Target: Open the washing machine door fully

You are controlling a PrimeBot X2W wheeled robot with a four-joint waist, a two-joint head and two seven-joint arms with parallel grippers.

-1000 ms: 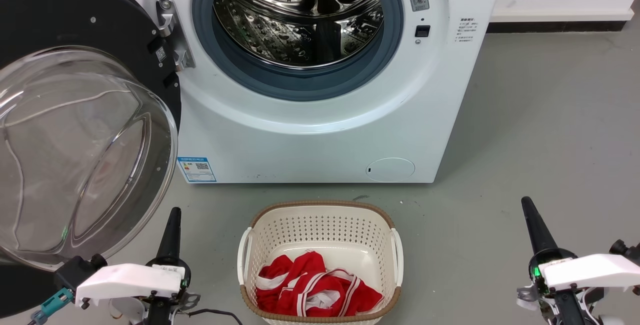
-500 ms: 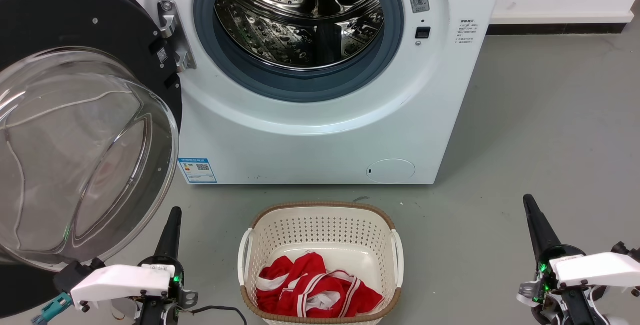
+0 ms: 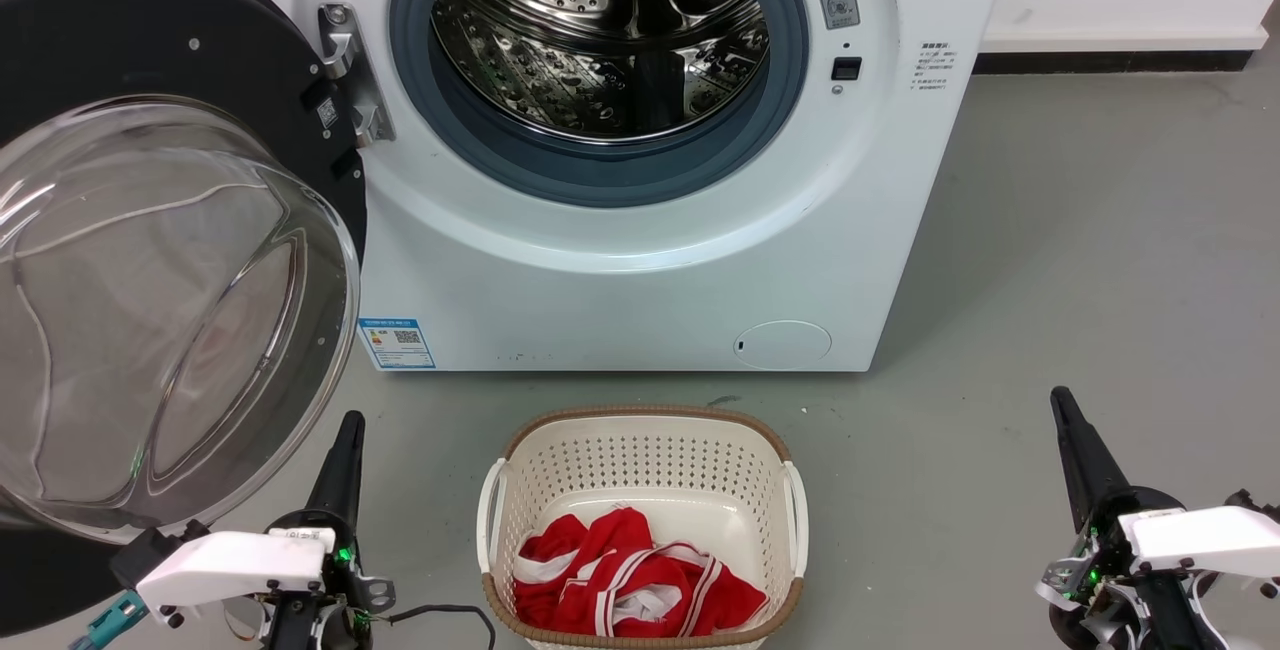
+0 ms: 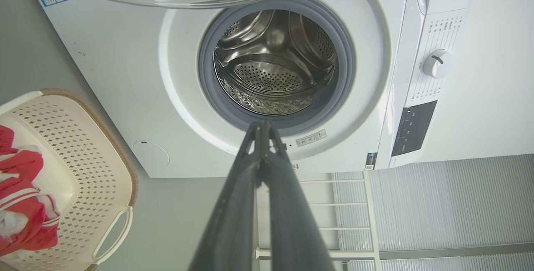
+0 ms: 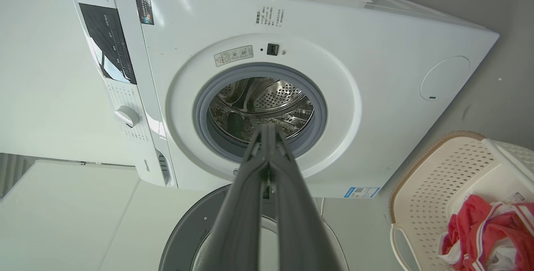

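While the washing machine door (image 3: 170,280) hangs swung wide on its hinge (image 3: 345,70) at the left side of the washing machine (image 3: 640,290), its clear glass bowl bulges toward the head camera, ringed by glossy black. The perforated steel drum (image 3: 600,40) lies fully exposed inside the grey gasket (image 3: 600,180). On the grey floor (image 3: 1050,230), just before the machine's front, sits a cream basket (image 3: 640,412) with a red and white cloth (image 3: 630,580) in it. The left gripper (image 3: 351,422) hovers to the basket's left, near the door's lower rim but apart from it, its fingers pressed together on nothing. The right gripper (image 3: 1058,396) hangs over the floor to the basket's right, well apart from the machine, likewise clenched and empty. In each wrist view the closed fingers point toward the drum opening.
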